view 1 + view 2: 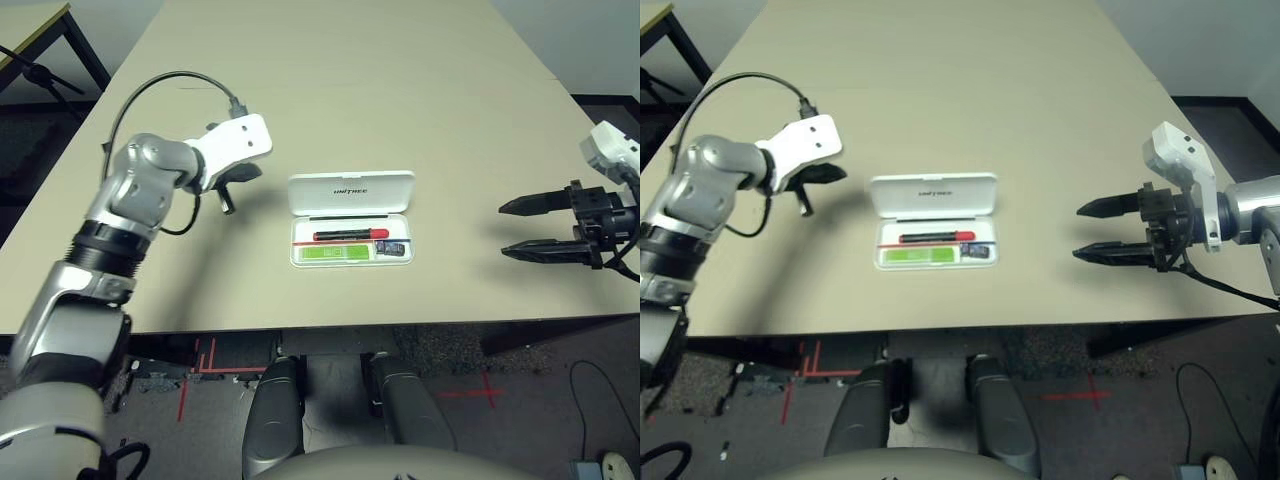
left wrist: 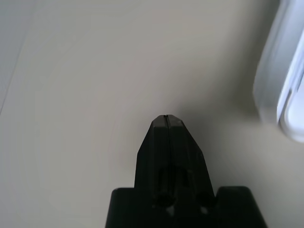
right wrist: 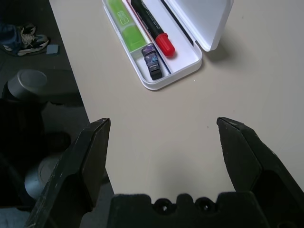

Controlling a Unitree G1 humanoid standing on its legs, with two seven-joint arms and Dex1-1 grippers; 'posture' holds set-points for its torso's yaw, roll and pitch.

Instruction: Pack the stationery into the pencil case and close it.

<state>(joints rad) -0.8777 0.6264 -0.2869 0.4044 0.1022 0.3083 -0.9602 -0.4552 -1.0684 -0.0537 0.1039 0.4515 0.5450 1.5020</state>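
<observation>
Reading "UNITREE", the open pencil case (image 1: 351,190) lid; left pincer (image 2: 165,119) pressed together, right pincer (image 3: 164,137) spread.

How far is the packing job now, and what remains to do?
Packing looks done: the red marker, green stick and small dark block lie inside the pencil case. Nothing is in hand: the left gripper is shut and empty, the right gripper open. Left: closing the raised lid.

A lab or test room: bare beige table (image 1: 400,90), red tape marks (image 1: 200,365) on dark carpeted floor (image 1: 560,360).
</observation>
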